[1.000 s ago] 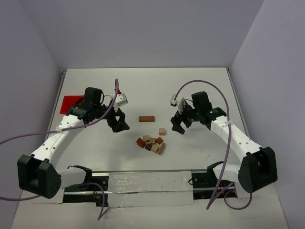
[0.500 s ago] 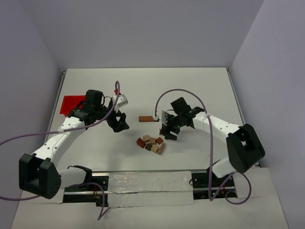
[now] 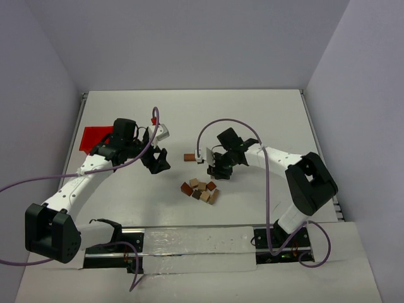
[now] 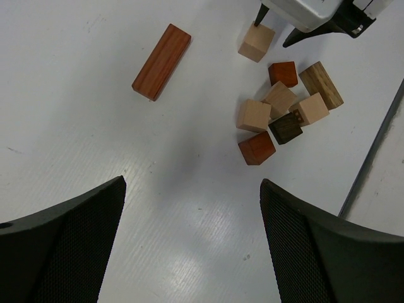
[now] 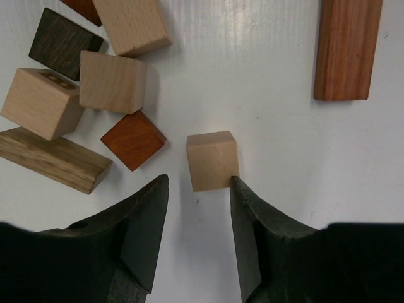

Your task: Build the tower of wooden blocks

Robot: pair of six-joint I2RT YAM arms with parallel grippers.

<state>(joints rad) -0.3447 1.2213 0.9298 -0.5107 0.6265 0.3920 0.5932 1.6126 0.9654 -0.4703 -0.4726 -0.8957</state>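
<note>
The wood block tower is not yet begun; every block lies flat on the table. A lone tan cube (image 5: 213,160) sits just beyond the fingertips of my right gripper (image 5: 199,180). Its jaws are narrowed but open, the right fingertip (image 5: 235,183) touching the cube's corner, the left one apart from it. A reddish-brown bar (image 4: 161,61) lies by itself, to the left of that cube in the top view. Several tan, reddish and dark blocks (image 3: 201,190) are clustered nearer the arm bases. My left gripper (image 4: 192,183) hovers wide open and empty, to the left of the blocks.
A red bin (image 3: 95,137) sits at the far left behind the left arm. In the top view the right gripper (image 3: 218,170) covers part of the reddish bar (image 3: 189,157). An oak-coloured bar (image 5: 53,161) lies at the cluster's edge.
My right arm has swung left from the table's right side to the lone tan cube, and its jaws have narrowed from wide open. The left arm has barely moved.
</note>
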